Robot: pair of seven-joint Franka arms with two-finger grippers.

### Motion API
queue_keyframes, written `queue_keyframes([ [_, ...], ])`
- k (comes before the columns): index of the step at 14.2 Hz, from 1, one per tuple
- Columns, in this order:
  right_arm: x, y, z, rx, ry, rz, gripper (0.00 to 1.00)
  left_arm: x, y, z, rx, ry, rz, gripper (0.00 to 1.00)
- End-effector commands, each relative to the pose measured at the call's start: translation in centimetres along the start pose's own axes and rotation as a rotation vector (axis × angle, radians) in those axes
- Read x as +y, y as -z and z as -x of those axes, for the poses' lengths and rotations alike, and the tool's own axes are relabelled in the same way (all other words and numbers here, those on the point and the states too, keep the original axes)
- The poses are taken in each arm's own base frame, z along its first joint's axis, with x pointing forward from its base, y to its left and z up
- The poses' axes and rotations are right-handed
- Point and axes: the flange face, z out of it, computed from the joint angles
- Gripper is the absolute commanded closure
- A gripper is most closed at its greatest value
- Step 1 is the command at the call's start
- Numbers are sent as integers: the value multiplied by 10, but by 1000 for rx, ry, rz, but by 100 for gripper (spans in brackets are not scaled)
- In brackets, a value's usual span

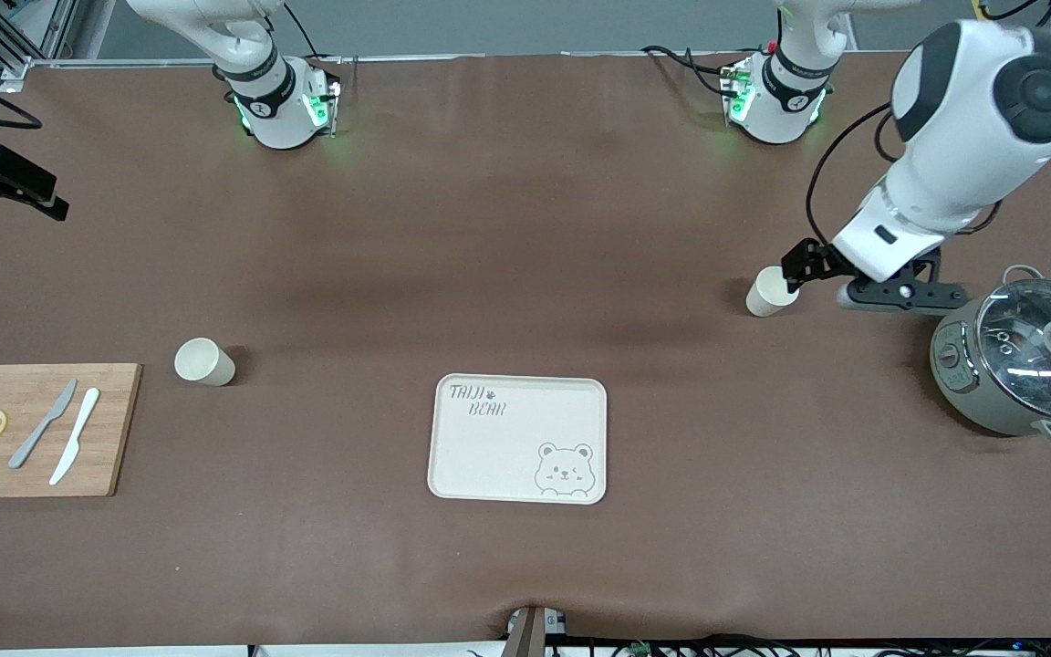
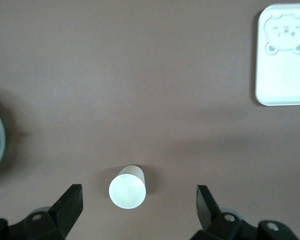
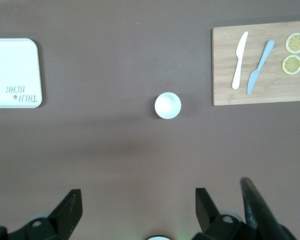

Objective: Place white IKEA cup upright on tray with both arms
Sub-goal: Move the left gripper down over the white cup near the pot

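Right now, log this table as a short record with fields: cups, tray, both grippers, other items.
cup one: white cup, upright, toward the left arm's end of the table
cup two: second white cup, upright, beside the cutting board
tray: cream bear tray, nothing on it, nearer the front camera than both cups
left gripper: left gripper, open, well above cup one, not gripping
right gripper: right gripper, open, high above the table, second cup in its wrist view
on board: two knives, two lemon slices
other: lidded pot near cup one
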Motion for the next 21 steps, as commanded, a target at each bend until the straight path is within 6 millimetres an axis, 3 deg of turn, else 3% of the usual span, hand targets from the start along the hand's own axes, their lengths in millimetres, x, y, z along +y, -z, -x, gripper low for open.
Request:
queue_keyframes([
  [1,0,2,-1,-4,9,-19,0,-5,-29,36,45,-2,-20,0],
  [3,-1,0,-2,-8,10,-19,0,-8,-59,54,62,-7,-22,0],
  [10,-1,-7,-6,-22,10,-18,0,-31,-129,99,89,-78,-32,0],
  [17,-3,-9,-7,-24,14,-18,0,-68,-173,130,118,-135,-43,0],
  [21,-3,-9,-7,-27,11,-18,0,-69,-191,139,121,-142,-38,0],
])
